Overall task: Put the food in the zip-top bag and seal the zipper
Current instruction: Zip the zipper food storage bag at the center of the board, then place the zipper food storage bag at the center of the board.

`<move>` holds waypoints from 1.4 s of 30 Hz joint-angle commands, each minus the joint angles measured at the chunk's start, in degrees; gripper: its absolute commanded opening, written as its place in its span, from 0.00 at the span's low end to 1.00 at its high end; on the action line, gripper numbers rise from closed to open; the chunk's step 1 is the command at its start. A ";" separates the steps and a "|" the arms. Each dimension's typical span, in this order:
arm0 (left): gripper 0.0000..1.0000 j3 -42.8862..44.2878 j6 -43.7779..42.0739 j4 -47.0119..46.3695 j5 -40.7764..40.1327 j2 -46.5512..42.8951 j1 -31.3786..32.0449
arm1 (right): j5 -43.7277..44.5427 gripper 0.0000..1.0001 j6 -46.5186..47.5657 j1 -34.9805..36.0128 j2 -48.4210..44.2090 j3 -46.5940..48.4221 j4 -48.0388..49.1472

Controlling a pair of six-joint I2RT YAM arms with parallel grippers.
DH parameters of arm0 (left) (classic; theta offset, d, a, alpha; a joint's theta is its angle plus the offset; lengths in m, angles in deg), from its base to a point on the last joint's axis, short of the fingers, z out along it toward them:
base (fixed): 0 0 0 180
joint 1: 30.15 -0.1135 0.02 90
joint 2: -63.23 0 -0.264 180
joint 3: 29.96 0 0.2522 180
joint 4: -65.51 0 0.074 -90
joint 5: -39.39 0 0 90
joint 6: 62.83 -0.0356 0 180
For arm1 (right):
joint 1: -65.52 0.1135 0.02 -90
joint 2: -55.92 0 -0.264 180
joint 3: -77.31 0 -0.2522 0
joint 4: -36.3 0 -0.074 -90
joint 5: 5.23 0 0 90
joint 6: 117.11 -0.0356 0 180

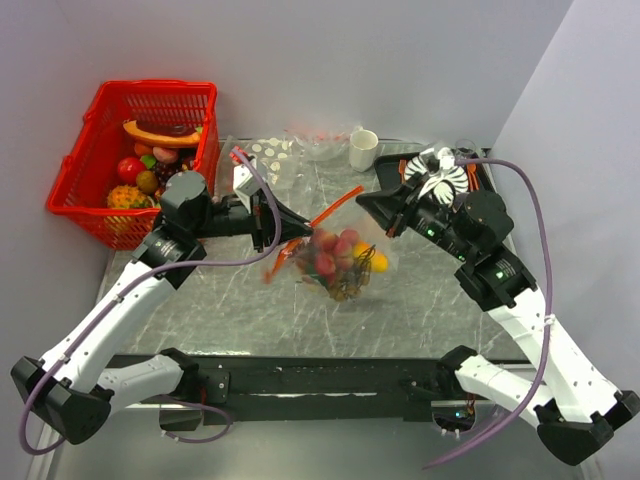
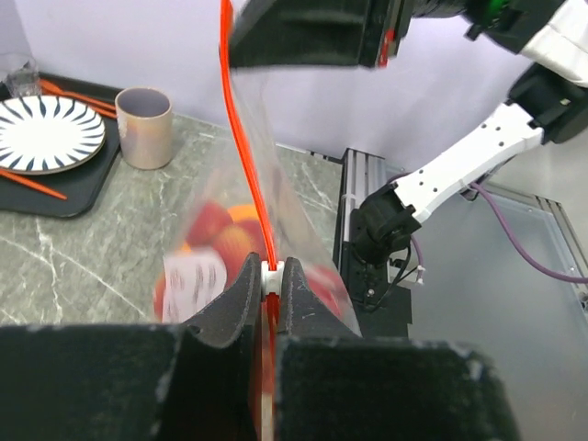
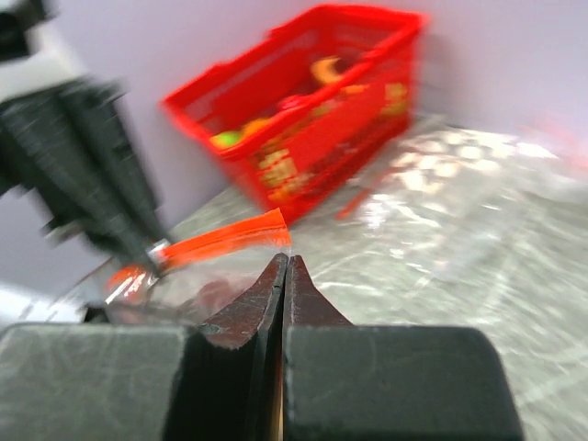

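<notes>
A red basket (image 1: 150,88) filled with toy fruit is seen at the far left of the marbled table (image 1: 430,300), against the wall. Just right of it, the left gripper (image 1: 300,232) is pressed together on the zipper a little way in from its near left end; in the left wrist view its fingers (image 2: 237,299) are pinched on the orange-red strip right at a small white slider (image 2: 272,273). Behind this gripper, at the far edge, a clear bag printed with white dots (image 1: 268,152) is laid flat. The zip-top bag (image 2: 289,197) is held up over the middle of the table, hanging below its strip, which is stretched taut between the two grippers. The food (image 1: 335,258), red and yellow pieces, is gathered in the bag's lower part; whether the bag's bottom touches the table cannot be told. The far right end of the zipper is pinched by the right gripper (image 1: 368,202), whose fingers (image 3: 253,308) are closed tight on the strip's tip. Farther right, a pale cup (image 1: 363,150) is stood upright, and beside it a black tray (image 2: 83,188) is set with a striped plate (image 2: 46,133) and thin orange-red sticks (image 2: 32,182).
</notes>
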 commanded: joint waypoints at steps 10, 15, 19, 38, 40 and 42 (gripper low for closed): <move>0.01 -0.35 -2.98 6.36 -0.73 0.49 0.22 | 29.80 0.00 -3.90 -8.83 -3.21 0.42 0.19; 0.01 0.09 -4.30 8.83 -2.92 0.66 0.48 | 31.48 0.00 -3.98 -10.24 -3.30 0.16 0.11; 0.01 0.35 -4.83 11.29 -5.91 0.66 0.57 | 33.50 0.00 -4.69 -11.29 -3.39 -0.37 -0.16; 0.01 6.32 9.31 10.07 -33.69 13.91 0.48 | 32.88 0.00 -14.01 -12.00 -4.70 -16.54 5.38; 0.01 8.60 9.93 8.14 -33.25 17.43 0.48 | 35.42 0.00 -13.22 -12.08 -4.79 -16.72 4.51; 0.01 10.63 10.81 6.11 -31.50 20.34 0.57 | 39.20 0.00 -12.51 -12.44 -4.36 -16.37 3.36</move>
